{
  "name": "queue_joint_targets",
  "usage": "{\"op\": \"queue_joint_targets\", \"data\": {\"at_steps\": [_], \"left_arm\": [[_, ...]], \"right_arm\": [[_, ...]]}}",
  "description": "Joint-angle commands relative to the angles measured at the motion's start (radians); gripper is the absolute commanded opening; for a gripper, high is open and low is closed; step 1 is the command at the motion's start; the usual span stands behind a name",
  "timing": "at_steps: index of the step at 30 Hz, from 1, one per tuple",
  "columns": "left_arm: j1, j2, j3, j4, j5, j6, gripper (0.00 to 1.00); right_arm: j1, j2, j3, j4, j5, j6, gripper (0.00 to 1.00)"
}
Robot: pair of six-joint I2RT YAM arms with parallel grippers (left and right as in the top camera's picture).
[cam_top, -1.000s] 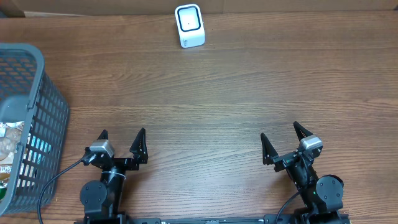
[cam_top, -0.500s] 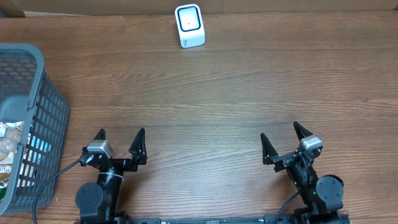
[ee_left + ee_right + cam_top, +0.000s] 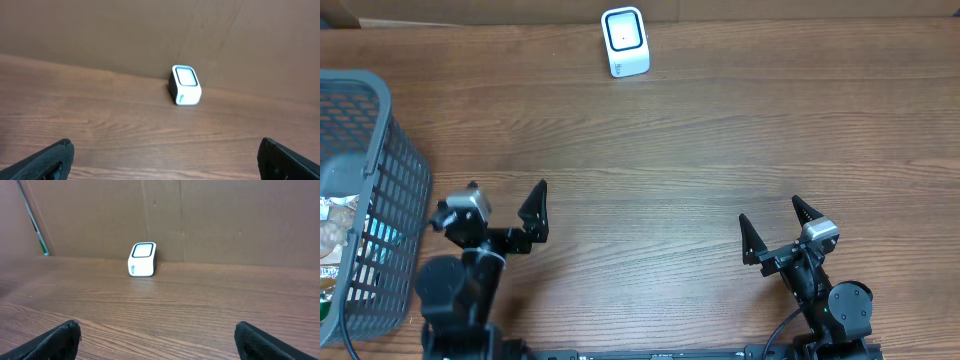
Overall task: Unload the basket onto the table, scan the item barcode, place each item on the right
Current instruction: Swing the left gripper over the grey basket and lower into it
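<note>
Several pkgs [image 3: 332, 232] in grey basket [image 3: 405, 190]

Even, soft light, faint shadows, crisp overhead view, slightly softer wrist views.

Nothing here can be read as text. The white scanner [image 3: 625, 41] has a small grey mark low on its front face, seen from the right wrist view, but it is too small to make out. The packets [image 3: 334, 235] in the grey basket [image 3: 398, 205], far left of the scanner, show coloured print with no legible words.
</note>
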Motion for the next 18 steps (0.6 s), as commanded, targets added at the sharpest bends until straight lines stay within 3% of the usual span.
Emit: {"op": "queue_joint_targets", "data": {"at_steps": [1,8,18], "left_arm": [[-0.006,0.097,0.122,-0.028,0.067,0.027,1.00],[-0.006,0.336,0.417,-0.234,0.103,0.046,1.00],[-0.006,0.543,0.833,-0.533,0.170,0.050,1.00]], "right_arm": [[-0.004,-0.010,-0.010,0.005,-0.002,0.001,1.00],[-0.004,-0.010,-0.010,0.005,-0.002,0.000,1.00],[-0.004,-0.010,-0.010,0.005,-0.002,0.001,1.00]]}}
